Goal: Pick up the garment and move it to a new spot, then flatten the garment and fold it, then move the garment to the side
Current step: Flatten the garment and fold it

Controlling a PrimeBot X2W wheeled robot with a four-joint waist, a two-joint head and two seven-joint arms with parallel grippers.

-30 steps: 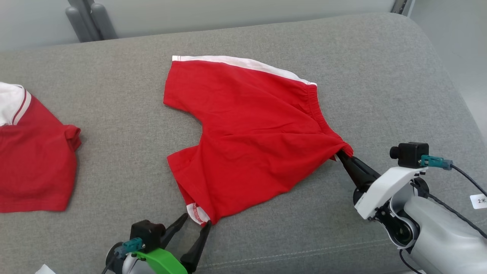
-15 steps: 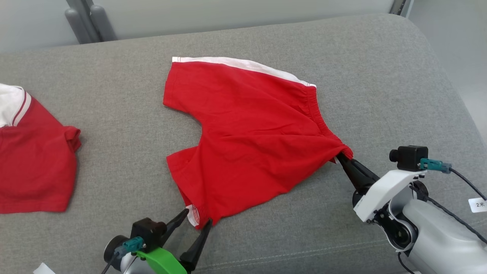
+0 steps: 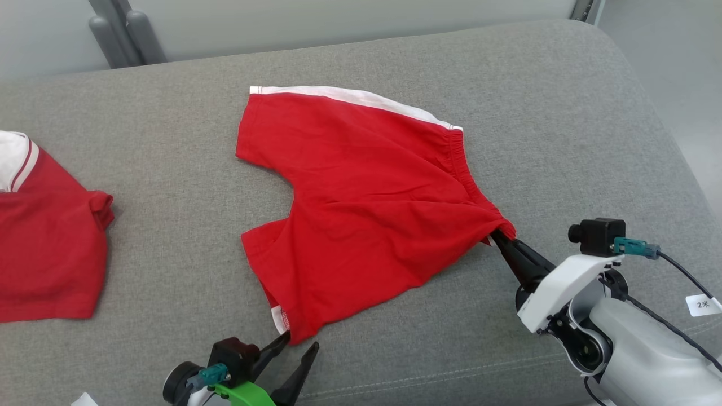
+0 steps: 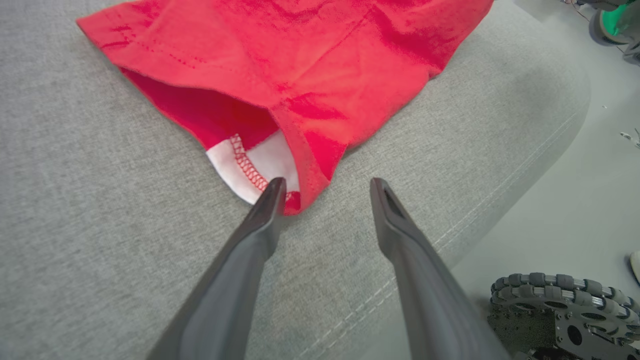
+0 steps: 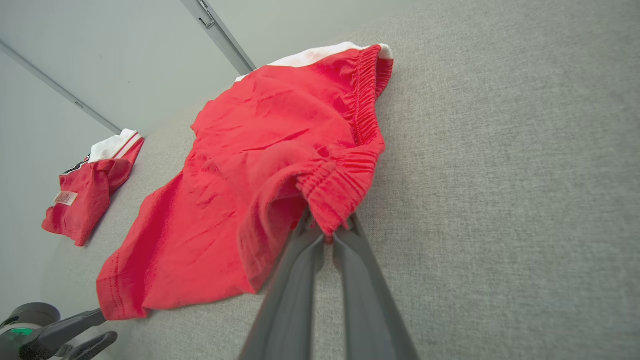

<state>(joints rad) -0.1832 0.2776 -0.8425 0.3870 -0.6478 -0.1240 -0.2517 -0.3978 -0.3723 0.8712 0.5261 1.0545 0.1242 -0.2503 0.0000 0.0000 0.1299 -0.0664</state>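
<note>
Tightly in right pincer [image 3: 497, 238]: garment [image 3: 366, 203] waistband corner.

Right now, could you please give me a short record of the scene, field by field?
surface: grey cushion
task garment: red shorts, spread mostly flat, white stripe along the far edge
right end effector: shut on the waistband corner of the shorts
left end effector: jaws apart at the near leg-hem corner, not closed on it
other item: red and white garment, lying apart at the left
</note>
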